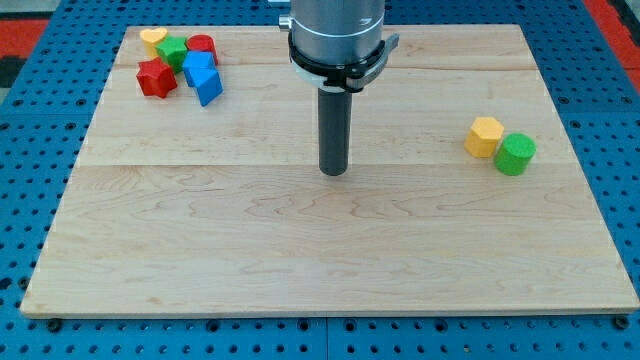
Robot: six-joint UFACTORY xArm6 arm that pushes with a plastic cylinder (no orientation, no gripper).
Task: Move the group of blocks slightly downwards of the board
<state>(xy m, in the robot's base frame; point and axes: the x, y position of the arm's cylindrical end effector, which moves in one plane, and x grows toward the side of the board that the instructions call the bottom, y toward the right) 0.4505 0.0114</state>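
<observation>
The pale wooden board (330, 250) is lying on a blue perforated table (30, 110). My tip (333, 171), the lower end of a straight dark rod, is resting near the middle of the board, touching no block; being a plain rod, it is not gripping or holding anything.

The group of blocks is sitting in the board's top-left corner: a yellow heart-shaped block (152, 39) nearest the corner, a green block (173, 51) beside it, a red cylinder (202, 46) next along the top edge, a red star-shaped block (156, 78) below, and two blue blocks, one (198, 66) above a longer slanted one (208, 87).

Near the right edge, well apart from my tip, a yellow hexagonal block (484, 136) is touching a green cylinder (516, 154)
</observation>
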